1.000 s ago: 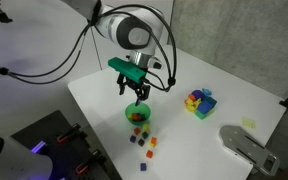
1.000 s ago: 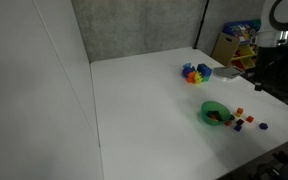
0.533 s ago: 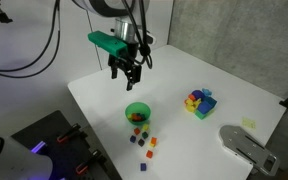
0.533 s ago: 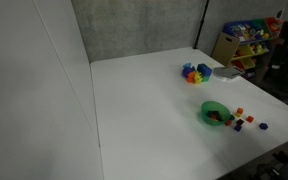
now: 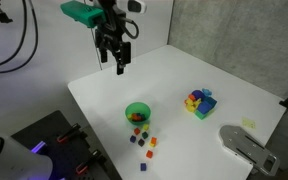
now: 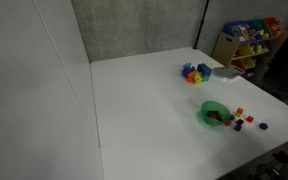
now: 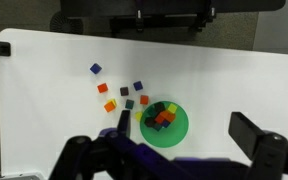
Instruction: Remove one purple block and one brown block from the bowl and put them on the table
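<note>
Hanging high over the table [image 5: 189, 65], the gripper [image 5: 116, 63] sits well apart from the green bowl [image 5: 137, 112], up and toward the far edge. Its jaws look spread and empty.

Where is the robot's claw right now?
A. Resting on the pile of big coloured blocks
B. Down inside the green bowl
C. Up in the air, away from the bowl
C: in an exterior view the gripper hangs high up, touching nothing, with the bowl well below it and off to one side.
</note>
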`<state>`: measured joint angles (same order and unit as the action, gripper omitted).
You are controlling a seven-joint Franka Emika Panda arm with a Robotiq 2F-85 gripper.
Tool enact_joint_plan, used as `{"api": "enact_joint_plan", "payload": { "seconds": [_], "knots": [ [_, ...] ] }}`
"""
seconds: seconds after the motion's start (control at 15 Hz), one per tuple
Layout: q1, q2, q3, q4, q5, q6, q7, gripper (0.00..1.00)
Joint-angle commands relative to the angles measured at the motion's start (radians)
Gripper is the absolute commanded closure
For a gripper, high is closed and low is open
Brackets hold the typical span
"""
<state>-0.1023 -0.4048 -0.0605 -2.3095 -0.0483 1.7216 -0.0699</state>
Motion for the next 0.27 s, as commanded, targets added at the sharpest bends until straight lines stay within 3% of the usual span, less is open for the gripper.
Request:
{"api": "enact_joint_plan", "payload": {
  "seconds": [0.0,0.2],
  "knots": [
    [0.011,-0.010,-0.010,0.002,-0.003,-0.004,0.003,0.00],
    [0.011,-0.013,-0.010,0.002,-0.003,-0.005,0.003,0.00]
  ]
}}
